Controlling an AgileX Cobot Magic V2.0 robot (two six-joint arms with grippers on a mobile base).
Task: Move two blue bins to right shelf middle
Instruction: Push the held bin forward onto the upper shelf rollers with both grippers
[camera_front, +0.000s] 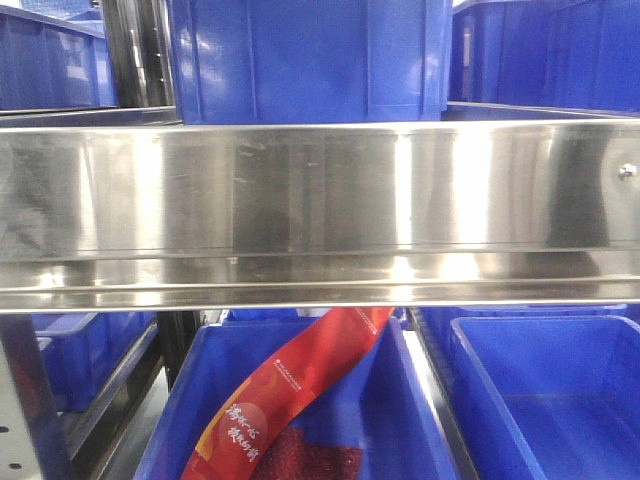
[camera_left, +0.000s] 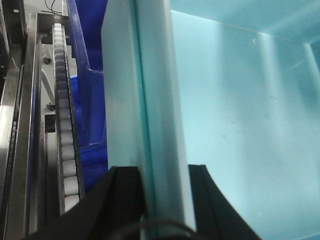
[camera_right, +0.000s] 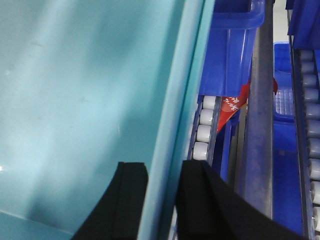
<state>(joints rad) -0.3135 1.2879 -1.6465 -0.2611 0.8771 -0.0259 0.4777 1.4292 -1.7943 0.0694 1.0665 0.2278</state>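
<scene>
Each pincer, left gripper (camera_left: 165, 200) and right gripper (camera_right: 162, 200), clamps a side rim of the blue bin (camera_front: 310, 60), whose rims run straight ahead alongside roller tracks (camera_left: 65, 125)

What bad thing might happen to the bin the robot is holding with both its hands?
1. Each gripper pinches only a thin side wall: the left gripper and the right gripper each clamp the held bin by its rim, so it might slip or tilt.
2. The steel front rail sits right below the bin, so its bottom might bump it.
3. A neighbouring blue bin is close and might get knocked.
</scene>
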